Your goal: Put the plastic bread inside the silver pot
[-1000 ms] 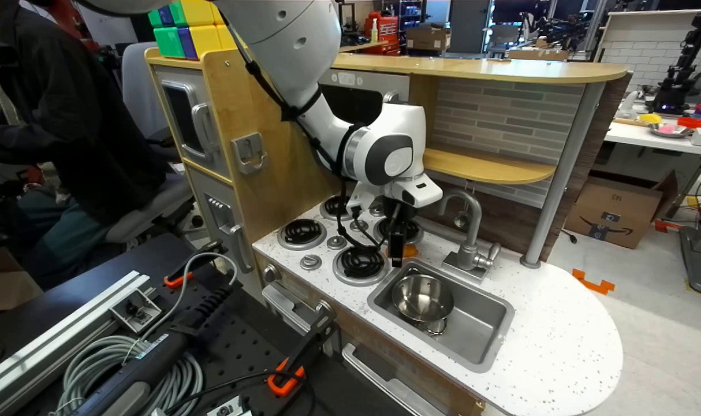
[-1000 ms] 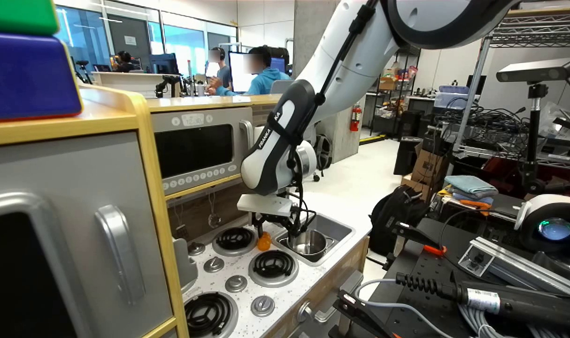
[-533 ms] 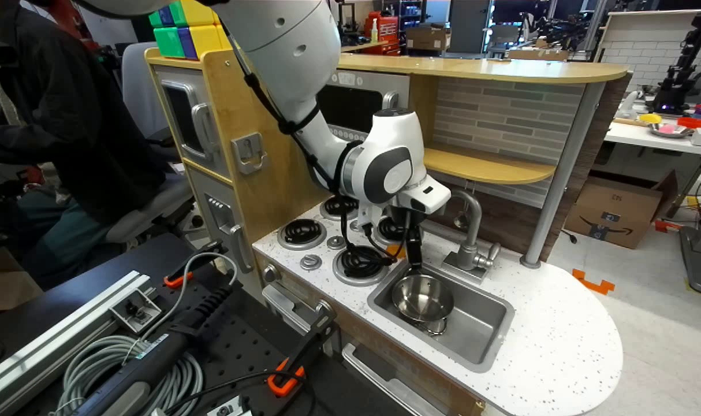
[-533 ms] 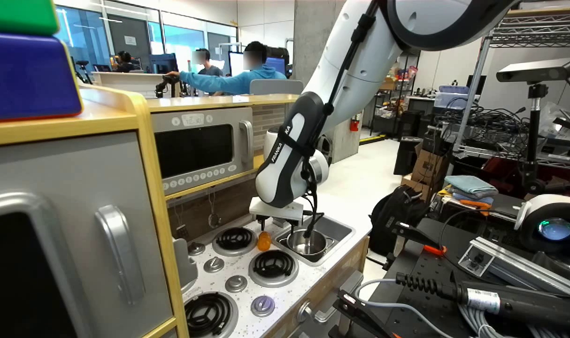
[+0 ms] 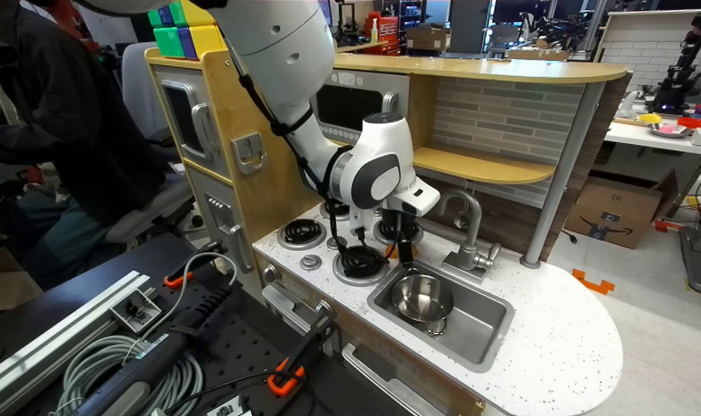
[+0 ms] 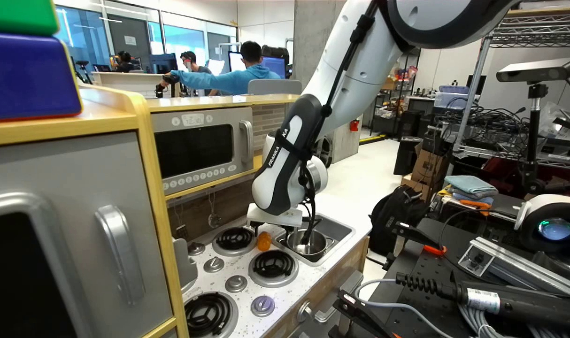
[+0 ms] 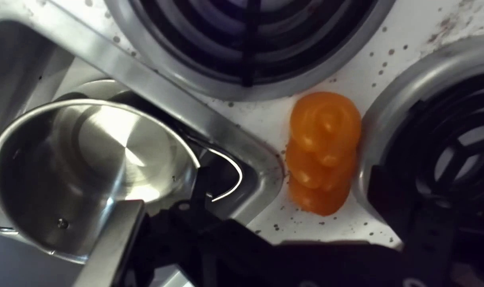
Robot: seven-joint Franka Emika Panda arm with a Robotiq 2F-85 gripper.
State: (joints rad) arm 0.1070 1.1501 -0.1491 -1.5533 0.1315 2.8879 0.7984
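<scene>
The gripper [image 7: 288, 175] has slid back from the pot [image 7: 94, 167], spread wide, so reaching seems the step, and next it should pinch the bread [image 7: 322, 153] just outside the sink's corner [image 7: 270, 172].

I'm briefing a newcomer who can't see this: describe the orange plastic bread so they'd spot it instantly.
On the white speckled toy-kitchen countertop, find the rectangular grey metal sink. Between one corner and two round black coil burners lies the oblong, lumpy plastic bread. Its glossy orange sets it apart from the grey sink and black burners.
</scene>
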